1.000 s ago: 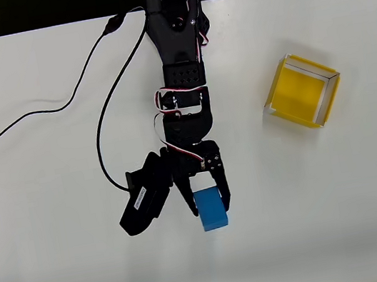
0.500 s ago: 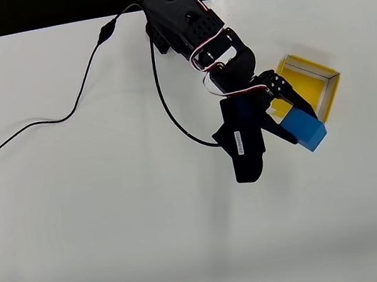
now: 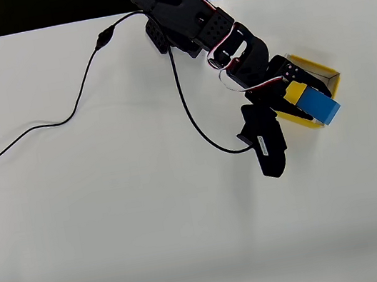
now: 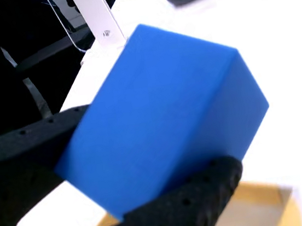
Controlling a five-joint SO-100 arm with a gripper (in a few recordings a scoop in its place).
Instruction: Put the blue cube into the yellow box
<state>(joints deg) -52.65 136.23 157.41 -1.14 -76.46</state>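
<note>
1. Overhead view, left side: a black cable (image 3: 62,119) is lying across the white table (image 3: 120,254), running from the 9 o'clock edge toward my base at 12 o'clock.
2. My arm (image 3: 187,22) is reaching from the 12 o'clock edge down toward 4 o'clock, with red and white wires looping beside the elbow joint.
3. My wrist camera housing (image 3: 267,146) is hanging off the arm's lower side, pointing toward 6 o'clock.
4. My gripper (image 3: 305,101) is sitting over the yellow box (image 3: 322,75), which is lying at about 3 o'clock of the picture's centre, turned diamond-wise on the table.
5. I am pinching the blue cube (image 3: 317,106) between both fingers. The cube is showing over the box's 5 o'clock corner, overlapping the wall there. It is hanging above the box.
6. Wrist view: the blue cube (image 4: 162,117) is filling the middle, tilted, one corner pointing to 3 o'clock.
7. My fingers (image 4: 168,210) are pressing the cube from two sides: one black perforated pad at 9 o'clock, the other cupping it at 6 o'clock.
8. Below the cube, at 5 o'clock, a yellow rim with a pale inner wall of the yellow box (image 4: 256,210) is showing, blurred.
</note>
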